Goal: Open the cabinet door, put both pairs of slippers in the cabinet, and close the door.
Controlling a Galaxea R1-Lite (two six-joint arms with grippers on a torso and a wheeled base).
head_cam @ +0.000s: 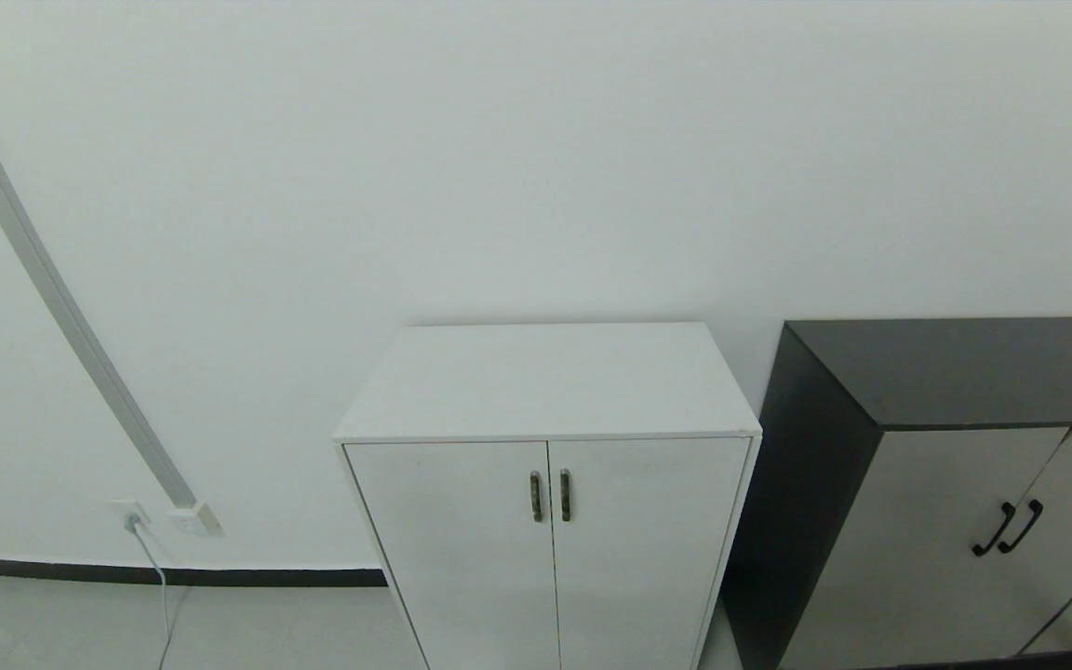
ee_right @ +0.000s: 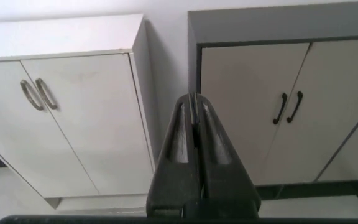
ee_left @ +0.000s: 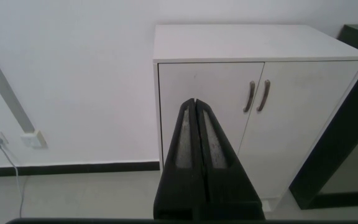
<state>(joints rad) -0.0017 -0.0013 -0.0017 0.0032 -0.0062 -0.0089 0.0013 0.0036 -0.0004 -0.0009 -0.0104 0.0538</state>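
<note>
A white cabinet [head_cam: 550,391] stands against the wall with both doors closed and two dark handles [head_cam: 550,496] side by side at the middle seam. It also appears as the white cabinet [ee_left: 260,93] in the left wrist view and the white cabinet [ee_right: 67,106] in the right wrist view. My left gripper [ee_left: 195,102] is shut and empty, held some way in front of the left door. My right gripper [ee_right: 194,98] is shut and empty, off to the cabinet's right, between the two cabinets.
A black cabinet [head_cam: 955,372] with grey doors [ee_right: 291,112] and black handles [head_cam: 1008,528] stands close to the right of the white one. A wall socket [head_cam: 131,515] with a cable and a slanted conduit [head_cam: 52,288] are on the wall to the left. Grey floor [head_cam: 127,623] lies below.
</note>
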